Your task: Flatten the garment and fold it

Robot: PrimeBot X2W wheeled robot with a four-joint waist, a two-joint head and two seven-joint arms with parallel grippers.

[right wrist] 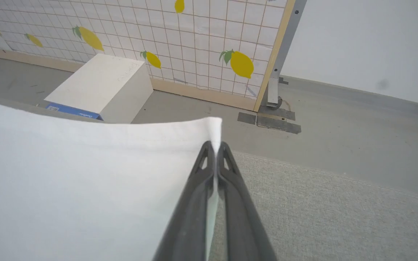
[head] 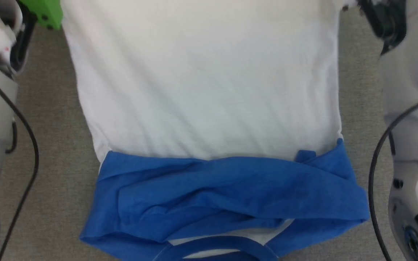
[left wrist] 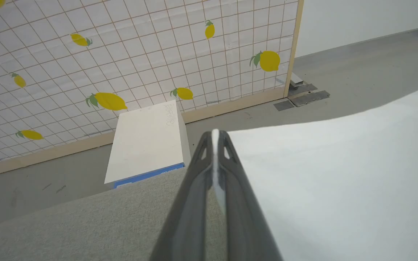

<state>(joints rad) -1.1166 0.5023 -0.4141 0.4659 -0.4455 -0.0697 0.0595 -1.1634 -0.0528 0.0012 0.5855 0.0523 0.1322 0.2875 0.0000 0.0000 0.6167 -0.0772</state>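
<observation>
- Grey tabletop [head: 49, 145], lemon-print screen [left wrist: 122, 54] behind: the garment [head: 201, 90] lies spread out, blue sleeves [head: 230, 188] crossed at the near end.
- Clenched on the far hem corners: left fingers [left wrist: 207, 141] and right fingers [right wrist: 209, 148].
- Thin pinches, right at the cloth's edge, so a sharp tug could slip one free.
- Uneven carrying would skew the fold or drag those loose sleeves apart.

The garment [head: 201, 90] is made of soft, matt cloth, a thin edge of which is pinched in both jaws. The fingers [left wrist: 191, 217] are of dark, glossy plastic. Under the jaws the bench [left wrist: 85, 224] is covered with rough grey woven fabric. Beyond the jaws are seen a box [left wrist: 143, 141] of smooth matt card, a wood-edged panel [left wrist: 122, 54] and dull metal plates [right wrist: 270, 122].
</observation>
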